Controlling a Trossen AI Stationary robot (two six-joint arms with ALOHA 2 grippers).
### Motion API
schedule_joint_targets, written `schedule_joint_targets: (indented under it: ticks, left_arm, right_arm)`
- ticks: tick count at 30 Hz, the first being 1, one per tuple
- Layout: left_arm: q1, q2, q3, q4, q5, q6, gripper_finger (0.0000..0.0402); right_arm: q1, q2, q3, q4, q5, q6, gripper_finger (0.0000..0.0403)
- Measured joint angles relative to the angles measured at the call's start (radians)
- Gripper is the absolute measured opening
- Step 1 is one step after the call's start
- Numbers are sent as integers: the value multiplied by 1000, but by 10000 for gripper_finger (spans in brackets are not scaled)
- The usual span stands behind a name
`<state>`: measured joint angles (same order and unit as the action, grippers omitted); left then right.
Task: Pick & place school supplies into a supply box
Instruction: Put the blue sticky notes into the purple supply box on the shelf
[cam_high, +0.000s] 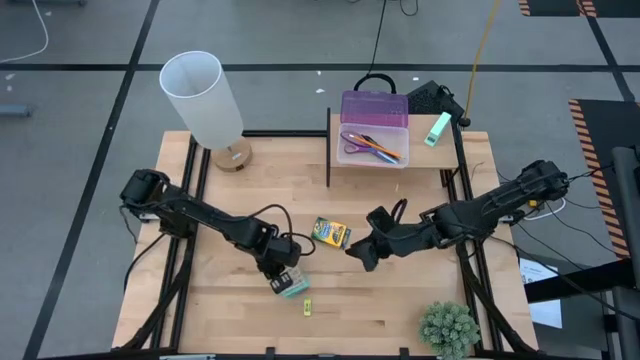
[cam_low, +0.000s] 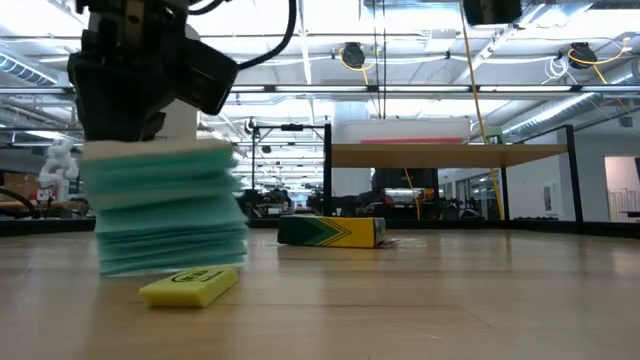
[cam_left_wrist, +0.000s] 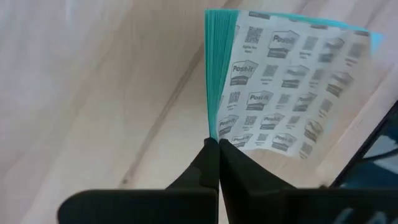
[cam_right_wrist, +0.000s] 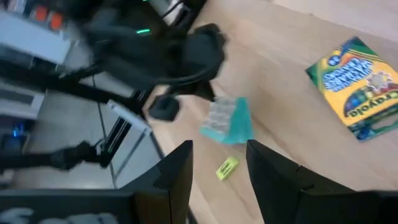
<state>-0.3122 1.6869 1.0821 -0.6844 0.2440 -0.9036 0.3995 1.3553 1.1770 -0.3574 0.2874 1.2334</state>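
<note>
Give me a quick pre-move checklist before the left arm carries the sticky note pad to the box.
1. Left gripper shut on teal sticky note pad: ok.
2. Pad clear of the wooden table: cannot tell.
3. Clear plastic supply box lid open: ok.
4. Small yellow piece away from the pad: not ok, right beside it.
5. Right gripper, fingers open, out of the path: not ok, near the green-yellow crayon box.

plant: cut by bottom edge, high view | left gripper: top cut off at upper left, low view | notes: print blurred at right, left wrist view | box: contents too small to sort | crayons: right edge cut, right wrist view
</note>
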Motion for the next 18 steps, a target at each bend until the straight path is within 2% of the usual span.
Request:
schedule_joint_targets:
  ticks: [3, 7, 14, 18]
  left_arm:
    - [-5, -1, 0, -4, -8, 66, 0]
    - [-14, -27, 4, -12, -13, 131, 0]
    - [-39, -130, 11, -10, -159, 289, 0]
    - [-39, -164, 11, -23, -204, 359, 0]
  right_arm:
    - [-27, 1, -60, 83, -9, 8, 144]
    - [-43, 0, -127, 181, -29, -59, 144]
    - [-39, 0, -257, 435, -25, -229, 144]
    - [-30, 11, -327, 605, 24, -296, 161]
